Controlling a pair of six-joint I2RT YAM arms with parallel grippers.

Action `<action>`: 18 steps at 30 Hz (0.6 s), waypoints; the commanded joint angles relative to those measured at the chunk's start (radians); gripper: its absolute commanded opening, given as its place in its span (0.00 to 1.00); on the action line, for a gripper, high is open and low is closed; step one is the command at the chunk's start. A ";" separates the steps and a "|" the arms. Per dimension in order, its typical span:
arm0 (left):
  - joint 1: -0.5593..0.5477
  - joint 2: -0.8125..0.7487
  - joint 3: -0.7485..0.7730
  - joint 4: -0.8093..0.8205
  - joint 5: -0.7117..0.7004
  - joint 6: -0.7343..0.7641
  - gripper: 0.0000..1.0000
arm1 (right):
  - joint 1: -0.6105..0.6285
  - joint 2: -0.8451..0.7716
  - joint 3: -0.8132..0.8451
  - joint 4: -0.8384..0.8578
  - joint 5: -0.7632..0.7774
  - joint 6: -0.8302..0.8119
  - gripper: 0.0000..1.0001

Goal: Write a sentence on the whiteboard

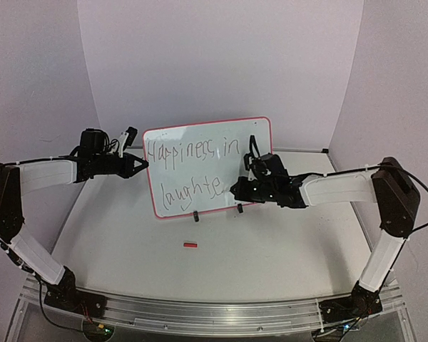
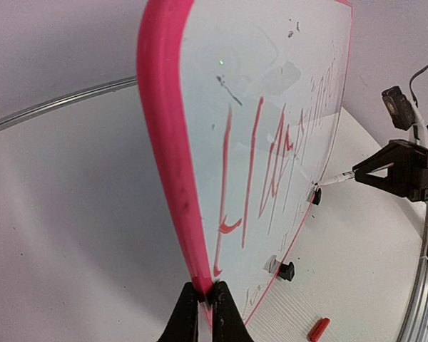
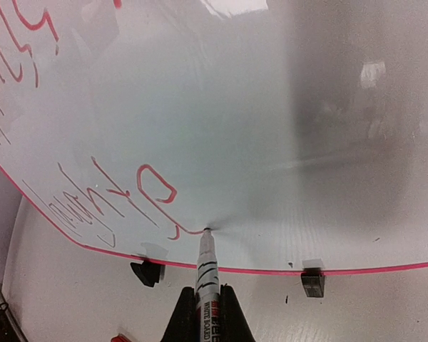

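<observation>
The whiteboard (image 1: 207, 146), white with a thin red frame, stands upright on two black feet at the table's middle back. The sentence (image 1: 192, 153) reads "Happiness in" on top and "laughte" below, in thin marker strokes. My left gripper (image 1: 144, 165) is shut on the board's left edge (image 2: 175, 178), the red frame pinched between its fingers (image 2: 189, 313). My right gripper (image 1: 237, 191) is shut on a white board marker (image 3: 207, 274). The marker's tip (image 3: 207, 229) touches the board just after the last written letter (image 3: 157, 194).
A small red marker cap (image 1: 190, 245) lies on the table in front of the board, also in the left wrist view as a red cap (image 2: 318, 329). The board's black feet (image 3: 148, 272) rest on the white table. Purple walls enclose the back and sides.
</observation>
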 commanded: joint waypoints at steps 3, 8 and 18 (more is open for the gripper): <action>0.000 -0.010 0.032 -0.012 -0.035 0.054 0.00 | -0.006 -0.120 -0.007 0.010 0.058 -0.025 0.00; 0.000 -0.010 0.034 -0.012 -0.035 0.052 0.00 | -0.007 -0.100 0.026 0.008 0.057 -0.042 0.00; 0.000 -0.010 0.033 -0.015 -0.038 0.055 0.00 | -0.013 -0.033 0.081 0.008 0.058 -0.055 0.00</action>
